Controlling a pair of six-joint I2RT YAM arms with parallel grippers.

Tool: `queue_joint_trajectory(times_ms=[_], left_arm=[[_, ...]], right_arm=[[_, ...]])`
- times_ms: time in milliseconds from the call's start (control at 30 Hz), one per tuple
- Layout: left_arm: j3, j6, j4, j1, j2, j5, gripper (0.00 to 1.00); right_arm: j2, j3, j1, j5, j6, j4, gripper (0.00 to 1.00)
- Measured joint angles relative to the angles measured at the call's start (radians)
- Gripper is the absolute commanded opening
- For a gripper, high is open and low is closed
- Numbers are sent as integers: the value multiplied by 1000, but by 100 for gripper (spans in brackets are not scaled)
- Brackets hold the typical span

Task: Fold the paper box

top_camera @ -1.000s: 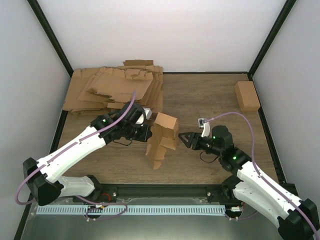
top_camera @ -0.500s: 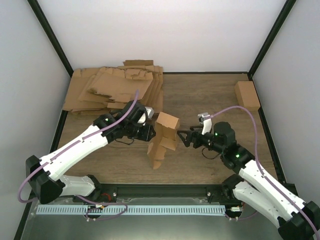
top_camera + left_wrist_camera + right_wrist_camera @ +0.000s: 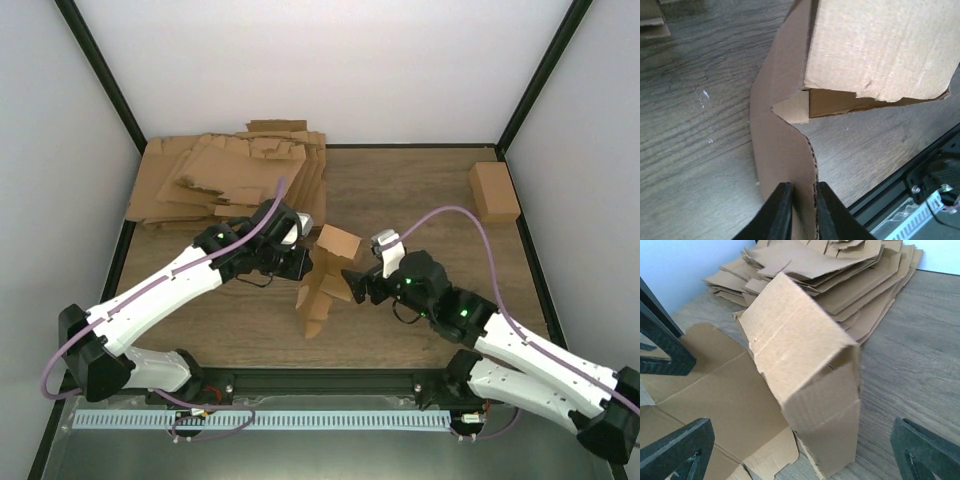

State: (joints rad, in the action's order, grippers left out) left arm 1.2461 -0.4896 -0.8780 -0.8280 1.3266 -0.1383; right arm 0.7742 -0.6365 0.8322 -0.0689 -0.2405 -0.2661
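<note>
**A:** Starting at the left: why does the left claw [image 3: 802, 212] grip so low?

**B:** It's pinched on the edge of a loose wall of the paper box [image 3: 325, 275]. I'd say that steadies the half-formed piece upright in mid-table, just this side of the heap of flat sheets [image 3: 225, 175].

**A:** And the right claw [image 3: 352, 285]?

**B:** Spread wide, holding nothing, close beside the box's right face. The folded top sits between its jaws, so I'd judge it's lining up to press a flap.

**A:** Room to work?

**B:** Bare table [image 3: 420, 200] lies to the right and on the near side. The small carton [image 3: 494, 190] sits well apart in the far right corner. The ragged flap edges on the near side could snag.
</note>
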Motion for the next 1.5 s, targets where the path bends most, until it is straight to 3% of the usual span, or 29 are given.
queue_joint_trajectory(times_ms=[100, 367, 700, 1100, 1300, 1500], left_arm=[[12, 0, -5, -11, 5, 6, 7], [20, -1, -12, -43, 19, 23, 6], [39, -3, -34, -66, 36, 53, 5], [112, -5, -101, -123, 82, 150, 5], [131, -5, -119, -128, 82, 175, 6], [149, -5, -138, -129, 82, 196, 6]], right_arm=[[31, 3, 90, -131, -24, 3, 100], [135, 24, 192, -431, -93, 40, 100], [169, 43, 210, -628, -105, 115, 100], [85, -31, 210, -554, -125, 142, 100], [47, -72, 211, -349, -195, 66, 100], [-103, -61, 211, -190, -314, -57, 100]])
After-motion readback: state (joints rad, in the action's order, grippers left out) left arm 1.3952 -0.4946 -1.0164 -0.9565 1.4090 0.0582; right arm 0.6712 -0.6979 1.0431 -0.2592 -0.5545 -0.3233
